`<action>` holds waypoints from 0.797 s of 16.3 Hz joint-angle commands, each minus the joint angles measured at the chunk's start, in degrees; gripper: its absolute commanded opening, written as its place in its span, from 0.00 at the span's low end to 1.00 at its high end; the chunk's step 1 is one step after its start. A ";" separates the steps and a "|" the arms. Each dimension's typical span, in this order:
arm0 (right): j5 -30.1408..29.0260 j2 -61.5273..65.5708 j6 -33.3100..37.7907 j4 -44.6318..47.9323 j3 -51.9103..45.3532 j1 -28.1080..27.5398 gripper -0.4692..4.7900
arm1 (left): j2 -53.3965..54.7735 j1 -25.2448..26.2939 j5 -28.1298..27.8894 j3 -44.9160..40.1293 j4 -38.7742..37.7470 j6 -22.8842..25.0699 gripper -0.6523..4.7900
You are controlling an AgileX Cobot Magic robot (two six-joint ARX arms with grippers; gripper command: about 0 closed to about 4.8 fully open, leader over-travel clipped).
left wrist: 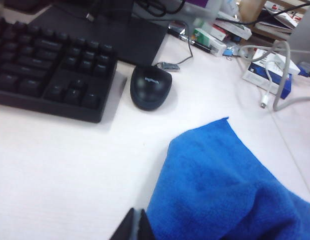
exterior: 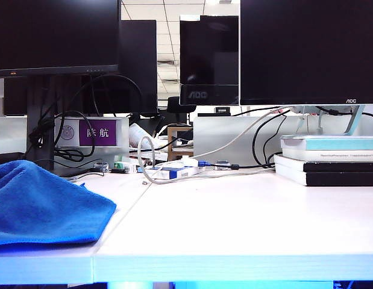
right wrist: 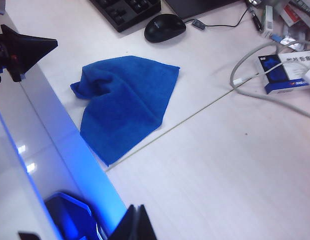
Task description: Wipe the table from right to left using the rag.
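Note:
The blue rag (exterior: 41,205) lies rumpled and loose on the left part of the white table (exterior: 246,223), beside the panel seam (right wrist: 195,112). Neither gripper shows in the exterior view. In the left wrist view my left gripper (left wrist: 136,220) is shut with nothing in it, its tips just beside the rag (left wrist: 220,185) and over bare table (left wrist: 69,165). In the right wrist view my right gripper (right wrist: 135,215) is shut and empty above the table's front edge, well clear of the rag (right wrist: 124,100).
A black keyboard (left wrist: 44,65) and mouse (left wrist: 150,87) sit behind the rag. Cables and a small blue-and-white box (right wrist: 285,72) lie at the back middle. A stack of books (exterior: 331,159) stands back right under a monitor (exterior: 307,48).

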 commanded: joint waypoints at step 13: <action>25.77 -57.66 6.69 44.09 -77.20 0.07 0.09 | -0.15 -0.04 0.22 -0.28 -0.48 1.09 0.11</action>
